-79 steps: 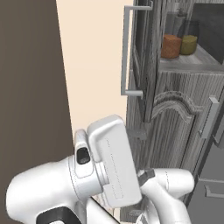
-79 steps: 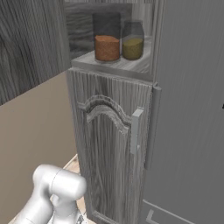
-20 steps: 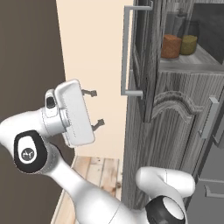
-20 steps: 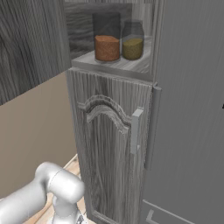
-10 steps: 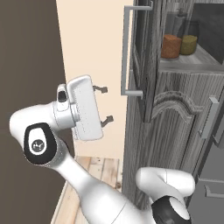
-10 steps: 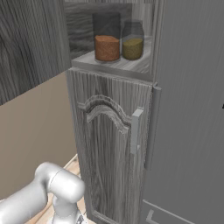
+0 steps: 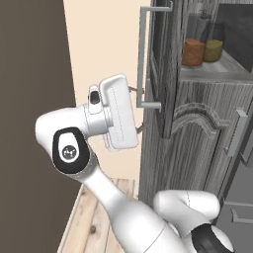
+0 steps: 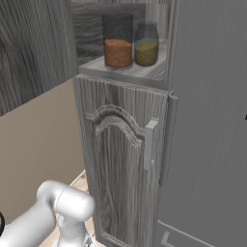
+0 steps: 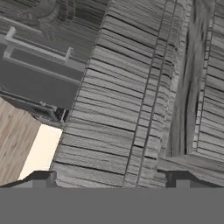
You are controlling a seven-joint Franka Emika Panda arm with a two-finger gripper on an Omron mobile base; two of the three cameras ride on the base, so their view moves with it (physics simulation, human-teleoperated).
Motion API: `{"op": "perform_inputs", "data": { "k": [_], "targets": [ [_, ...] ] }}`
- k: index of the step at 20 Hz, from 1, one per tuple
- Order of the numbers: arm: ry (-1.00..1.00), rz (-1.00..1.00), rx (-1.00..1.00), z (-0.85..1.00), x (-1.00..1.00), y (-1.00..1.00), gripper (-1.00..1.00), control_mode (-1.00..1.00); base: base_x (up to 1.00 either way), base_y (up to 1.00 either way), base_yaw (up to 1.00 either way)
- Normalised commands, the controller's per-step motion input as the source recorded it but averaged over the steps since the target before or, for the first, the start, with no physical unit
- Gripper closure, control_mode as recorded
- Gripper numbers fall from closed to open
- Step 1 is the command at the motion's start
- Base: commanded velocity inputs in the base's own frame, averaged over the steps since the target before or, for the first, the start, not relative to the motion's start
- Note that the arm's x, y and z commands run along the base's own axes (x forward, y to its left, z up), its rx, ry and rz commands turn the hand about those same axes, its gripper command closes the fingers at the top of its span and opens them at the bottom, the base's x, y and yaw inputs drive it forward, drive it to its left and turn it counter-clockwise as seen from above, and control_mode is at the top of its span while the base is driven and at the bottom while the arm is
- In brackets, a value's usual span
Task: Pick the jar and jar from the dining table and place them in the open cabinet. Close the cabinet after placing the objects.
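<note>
A beige wall meets the tall grey wood-grain cabinet point(image 7: 197, 148) — its upper door swung open, long silver bar handle point(image 7: 144, 59) outward. On the shelf inside stand the reddish-brown jar point(image 8: 118, 52) and olive-yellow jar point(image 8: 146, 52), side by side. The end effector point(image 7: 137, 108) — fingers spread — sits against the door's edge.

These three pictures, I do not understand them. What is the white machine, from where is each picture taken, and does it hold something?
The white machine is a robot arm on a driving base. Two pictures come from cameras on that base, left and right behind the arm. The third comes from a camera on its hand, looking along the fingers at grey wood grain. The tall grey cabinet has its upper door open. On the shelf inside stand two jars, the reddish-brown jar and the olive-yellow jar. The hand is open and holds nothing; it sits beside the door's silver handle.
</note>
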Motion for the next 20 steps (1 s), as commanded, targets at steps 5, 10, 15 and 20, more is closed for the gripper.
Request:
{"op": "perform_inputs", "data": {
  "k": [5, 10, 15, 20],
  "targets": [
    [0.11, 0.00, 0.00, 0.40, 0.00, -0.39, -1.00, -1.00, 0.00, 0.00, 0.00],
    [0.14, 0.00, -0.01, 0.31, 0.00, -0.54, -1.00, -1.00, 0.00, 0.00, 0.00],
    [0.14, 0.00, -0.03, 0.07, 0.00, -0.77, -1.00, -1.00, 0.00, 0.00, 0.00],
    [0.19, 0.00, -0.01, 0.00, 0.05, -0.97, -1.00, -1.00, 0.00, 0.00, 0.00]
  ]
}}
